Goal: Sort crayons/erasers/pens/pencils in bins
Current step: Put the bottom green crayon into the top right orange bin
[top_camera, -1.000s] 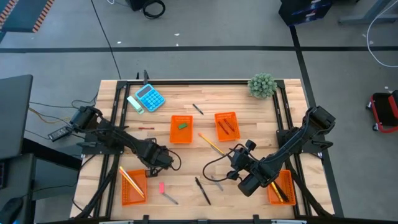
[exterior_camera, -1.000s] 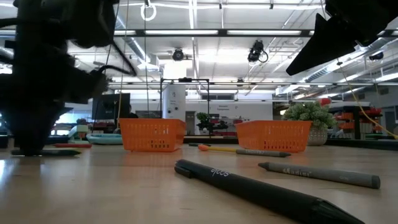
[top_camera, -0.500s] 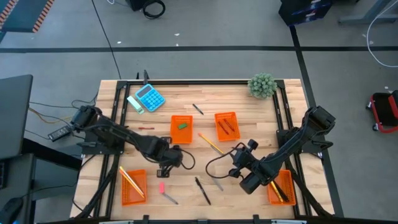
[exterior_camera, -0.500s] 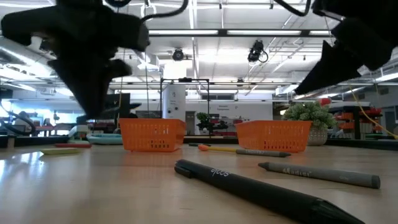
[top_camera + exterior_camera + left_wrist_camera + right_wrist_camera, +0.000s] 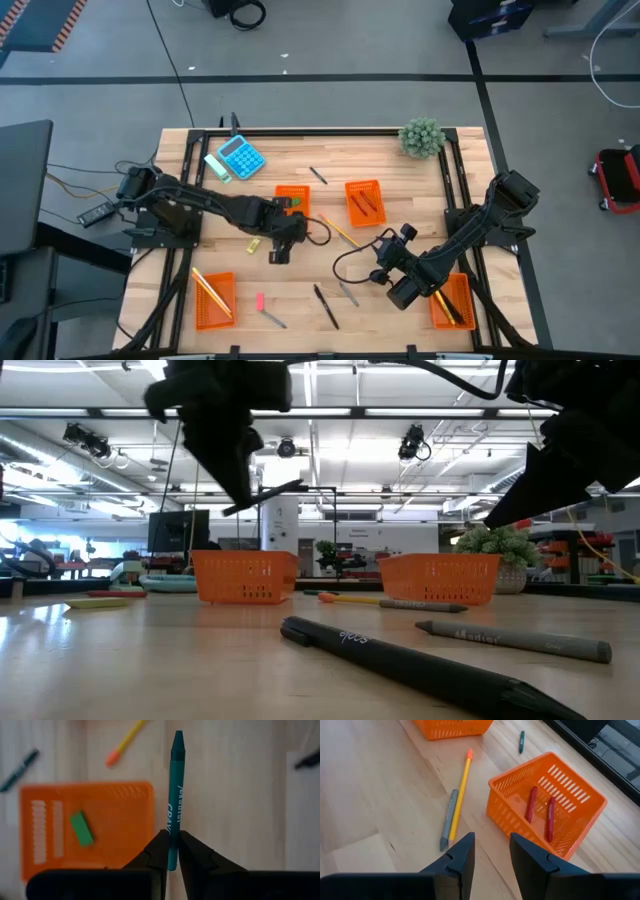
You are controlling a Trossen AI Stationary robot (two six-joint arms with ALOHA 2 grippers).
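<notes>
The left gripper [image 5: 171, 851] is clamped on a teal crayon [image 5: 175, 795], held above the counter [image 5: 240, 810]. Below and just beside it sits an orange bin [image 5: 115, 840] holding a green eraser [image 5: 81, 827]. The right gripper [image 5: 491, 851] hangs with its fingers apart; ahead of it stands another bin [image 5: 570, 827] with two red crayons [image 5: 531, 805], and nearer, a yellow pencil [image 5: 460, 795].

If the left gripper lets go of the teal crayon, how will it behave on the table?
The teal crayon looks round and smooth, so it would probably roll. It seems stiff, staying straight though the left gripper pinches only one end. It is likely light but may snap.
</notes>
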